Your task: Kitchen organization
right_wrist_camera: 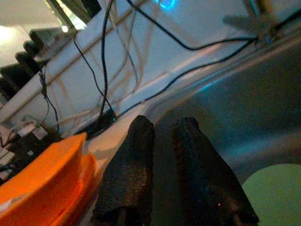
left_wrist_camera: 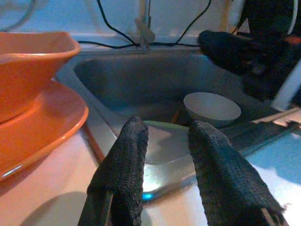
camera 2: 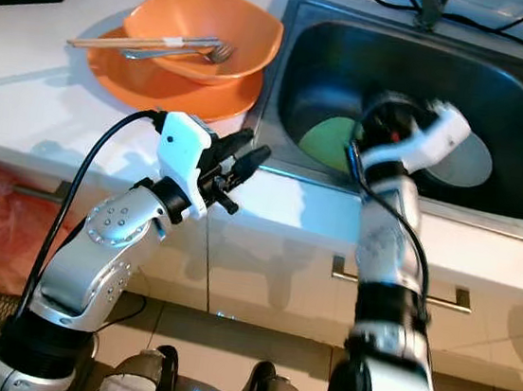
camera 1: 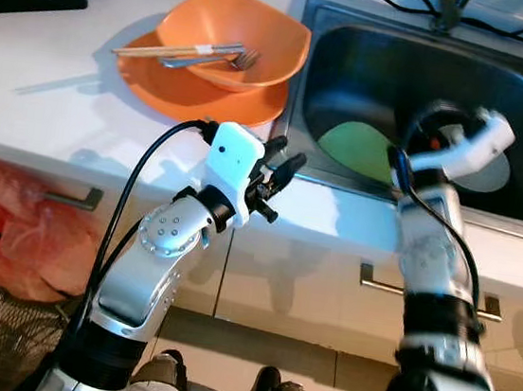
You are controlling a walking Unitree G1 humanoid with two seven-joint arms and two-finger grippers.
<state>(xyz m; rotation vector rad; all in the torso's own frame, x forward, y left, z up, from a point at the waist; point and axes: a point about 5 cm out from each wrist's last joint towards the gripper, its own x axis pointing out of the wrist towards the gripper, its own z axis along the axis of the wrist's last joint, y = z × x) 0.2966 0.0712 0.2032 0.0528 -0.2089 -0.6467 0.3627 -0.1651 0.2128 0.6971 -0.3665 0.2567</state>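
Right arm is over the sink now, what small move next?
Probably open the right gripper and lower it toward the light green plate on the steel sink floor: its fingers look closed and it hangs above the plate, holding nothing.

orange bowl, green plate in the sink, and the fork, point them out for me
orange bowl (camera 1: 262, 38), left eye view, on its inner wall right of the utensils.
green plate (camera 1: 358, 148), left eye view, on its visible flat face in the sink.
fork (camera 1: 243, 60), left eye view, on the tines resting in the bowl.
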